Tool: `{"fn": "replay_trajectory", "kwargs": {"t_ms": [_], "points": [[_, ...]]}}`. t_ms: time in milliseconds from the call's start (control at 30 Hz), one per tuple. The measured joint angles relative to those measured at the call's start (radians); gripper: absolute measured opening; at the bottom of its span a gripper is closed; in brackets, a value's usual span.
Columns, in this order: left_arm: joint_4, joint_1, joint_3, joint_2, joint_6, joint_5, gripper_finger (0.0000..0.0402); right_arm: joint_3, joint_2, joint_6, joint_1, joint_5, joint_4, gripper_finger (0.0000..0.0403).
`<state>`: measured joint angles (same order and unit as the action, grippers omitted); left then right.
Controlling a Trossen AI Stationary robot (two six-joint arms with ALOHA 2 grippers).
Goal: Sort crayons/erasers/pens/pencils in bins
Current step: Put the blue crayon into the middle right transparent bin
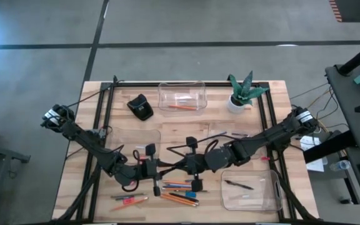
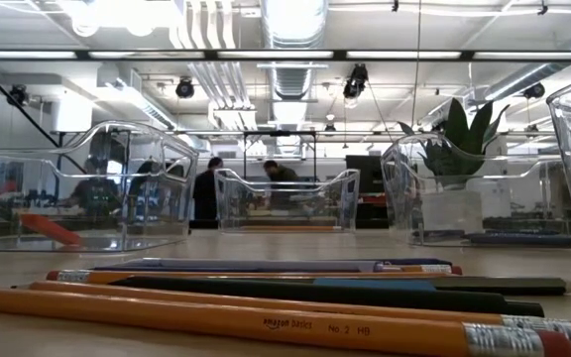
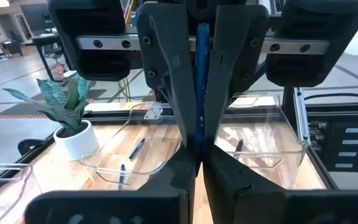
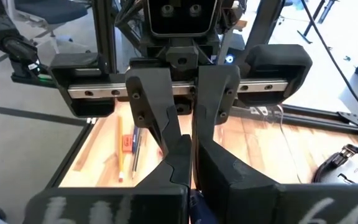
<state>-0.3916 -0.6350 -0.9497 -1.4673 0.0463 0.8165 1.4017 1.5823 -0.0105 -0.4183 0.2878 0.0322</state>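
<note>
My two grippers meet tip to tip above the table's middle, the left gripper [image 1: 169,169] coming from the left and the right gripper [image 1: 180,166] from the right. Both are shut on one slim blue stick [image 3: 201,81]; pen or crayon, I cannot tell. Below them, loose orange pencils [image 2: 266,322] and dark pens [image 2: 315,293] lie flat on the wood. Four clear bins stand around: far middle [image 1: 181,106], left [image 1: 130,134], right middle [image 3: 135,171] holding blue sticks, and near right [image 1: 274,200] holding a black pen. My left gripper pinches the blue stick between its two fingers, level, from the table's left. The stick lies along the fingers, reaching far back toward the palm, clear of the table. My own fingers hide the exact spot. My right gripper pinches the same stick [image 3: 201,93] between its two fingers [image 3: 173,93], level, from the table's right. The stick shows only at the fingertips, and is lifted clear of the table.
A black lump-shaped object [image 1: 141,107] and a white plant pot [image 1: 235,103] stand at the far side. More pencils and a pink piece [image 1: 130,200] lie near the front left. Black frame rails [image 1: 105,119] run along the table's sides.
</note>
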Motion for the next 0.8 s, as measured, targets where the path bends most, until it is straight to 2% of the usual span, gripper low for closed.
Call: {"fn": "replay_trajectory", "kwargs": {"t_ms": [167, 300, 433, 567, 667, 800], "points": [[-0.009, 0.0, 0.0, 0.0, 0.0, 0.0, 0.0021, -0.005, 0.003, 0.002, 0.0, 0.0, -0.001, 0.001], [-0.01, 0.001, 0.001, 0.0, -0.001, 0.004, 0.0058, -0.005, -0.007, 0.003, 0.002, 0.003, 0.023, 0.001], [-0.015, 0.005, 0.001, 0.0, 0.0, 0.006, 0.0102, -0.006, -0.048, 0.03, 0.012, 0.05, 0.128, 0.0009], [-0.011, 0.008, 0.004, 0.0, 0.0, 0.005, 0.0132, -0.006, -0.106, 0.113, 0.028, 0.136, 0.304, 0.0009], [-0.011, 0.008, 0.005, 0.0, 0.0, 0.004, 0.014, -0.01, -0.154, 0.234, 0.041, 0.203, 0.508, 0.0009], [-0.011, 0.008, 0.005, 0.0, 0.011, 0.003, 0.0141, -0.039, -0.213, 0.432, 0.053, 0.213, 0.801, 0.0009]]}}
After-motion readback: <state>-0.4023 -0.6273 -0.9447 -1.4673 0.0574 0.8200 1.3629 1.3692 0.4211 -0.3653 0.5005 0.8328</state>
